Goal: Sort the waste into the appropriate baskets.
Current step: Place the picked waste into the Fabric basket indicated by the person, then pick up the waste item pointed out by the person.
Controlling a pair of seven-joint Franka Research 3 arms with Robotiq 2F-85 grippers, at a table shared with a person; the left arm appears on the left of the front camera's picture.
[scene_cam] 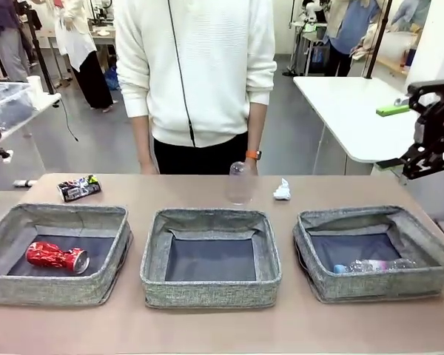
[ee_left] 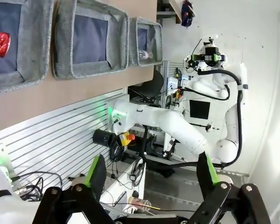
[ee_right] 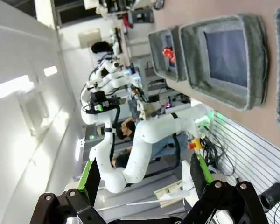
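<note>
Three grey baskets stand in a row: left (scene_cam: 52,288), middle (scene_cam: 211,292), right (scene_cam: 377,285). A crushed red can (scene_cam: 55,257) lies in the left one and a clear bottle (scene_cam: 374,265) in the right one. Behind them on the table are a dark printed can (scene_cam: 79,188), a clear cup (scene_cam: 239,183) with the person's hand (scene_cam: 250,164) at its top, and a white paper wad (scene_cam: 282,191). My right gripper (scene_cam: 390,137) hangs open and raised at the far right, holding nothing. The left gripper (ee_left: 151,172) is open and holds nothing, off the table's near side.
The person stands at the far edge behind the middle basket. A white side table (scene_cam: 355,111) sits back right, under my right gripper. Bare tabletop runs in front of the baskets. The left wrist view has the baskets (ee_left: 91,39) far off and the right arm (ee_left: 210,56).
</note>
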